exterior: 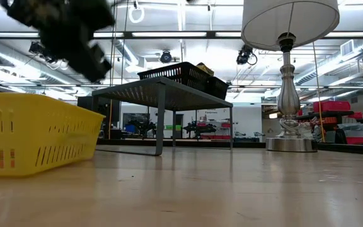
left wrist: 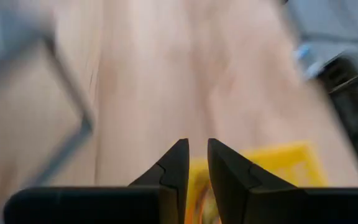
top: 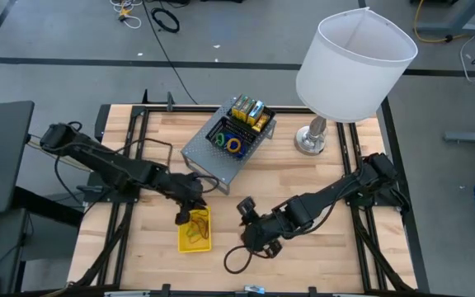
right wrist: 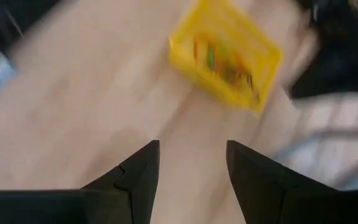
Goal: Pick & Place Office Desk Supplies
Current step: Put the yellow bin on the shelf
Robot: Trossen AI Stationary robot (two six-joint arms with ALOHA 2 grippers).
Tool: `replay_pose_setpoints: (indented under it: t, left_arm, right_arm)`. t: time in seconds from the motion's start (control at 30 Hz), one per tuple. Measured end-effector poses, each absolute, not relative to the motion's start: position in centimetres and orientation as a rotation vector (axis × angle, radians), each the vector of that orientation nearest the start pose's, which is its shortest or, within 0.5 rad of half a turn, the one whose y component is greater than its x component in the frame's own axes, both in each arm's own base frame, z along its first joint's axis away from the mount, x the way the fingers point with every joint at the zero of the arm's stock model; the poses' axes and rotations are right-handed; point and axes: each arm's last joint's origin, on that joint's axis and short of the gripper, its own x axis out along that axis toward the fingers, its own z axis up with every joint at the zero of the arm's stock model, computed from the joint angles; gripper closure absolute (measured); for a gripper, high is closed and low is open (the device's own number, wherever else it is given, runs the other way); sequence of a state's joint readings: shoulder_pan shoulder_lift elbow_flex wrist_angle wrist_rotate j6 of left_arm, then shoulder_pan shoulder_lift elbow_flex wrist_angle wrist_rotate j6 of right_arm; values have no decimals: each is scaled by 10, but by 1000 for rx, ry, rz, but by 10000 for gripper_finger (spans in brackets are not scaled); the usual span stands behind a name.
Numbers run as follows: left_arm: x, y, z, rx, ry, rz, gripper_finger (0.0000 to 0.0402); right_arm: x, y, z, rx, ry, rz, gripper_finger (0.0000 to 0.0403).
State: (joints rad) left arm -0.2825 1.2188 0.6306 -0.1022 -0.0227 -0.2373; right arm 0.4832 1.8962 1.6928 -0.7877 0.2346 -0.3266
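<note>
Although several supplies carry printing, no brand, label or writing can be read in any view. The yellow plastic basket point(top: 195, 231) lies near the front edge of the wooden desk point(top: 303, 177), left of centre, with coloured rubber-band loops point(right wrist: 219, 62) inside it. The left hand point(top: 186, 212) hangs at the basket's rear rim; its fingers point(left wrist: 176, 168) stand close together with a narrow gap, and whether anything is pinched between them cannot be told. The right hand point(top: 251, 239) hovers just to the right of the basket, above bare wood, its fingers point(right wrist: 138, 174) about half open and holding nothing.

Farther back, a grey metal stand point(top: 213, 157) carries a black mesh tray point(top: 231, 136) holding more coloured loops point(top: 232, 144), and behind it a second tray with yellow-green crayon boxes point(top: 248, 111). In the low view the stand point(exterior: 162, 91) rises on thin legs with the trays on top. A white-shaded lamp point(top: 353, 66) stands at the desk's rear right, its silver base point(top: 310, 140) on the wood.
</note>
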Motion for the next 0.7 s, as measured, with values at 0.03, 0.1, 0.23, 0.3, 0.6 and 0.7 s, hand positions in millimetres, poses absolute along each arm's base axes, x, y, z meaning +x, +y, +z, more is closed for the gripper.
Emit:
replay_pose_setpoints:
  t: [0.03, 0.1, 0.23, 0.3, 0.6, 0.7]
  left_arm:
    - [232, -68, 211, -98, 645, -204, 337]
    - [231, -71, 228, -47, 499, -272, 337]
    - [221, -81, 256, 73, 263, -428, 337]
    - [210, -82, 265, 112, 198, -447, 338]
    - [156, -75, 235, 128, 127, -274, 339]
    - [143, -72, 218, 95, 95, -249, 340]
  right_arm:
    - [368, 187, 284, -634, 856, 402, 209]
    - [375, 191, 283, -603, 800, 437, 209]
    - [389, 198, 271, -570, 735, 489, 209]
    - [396, 202, 263, -564, 712, 503, 209]
    - [424, 206, 247, -545, 541, 508, 209]
    - [434, 196, 242, -502, 532, 494, 209]
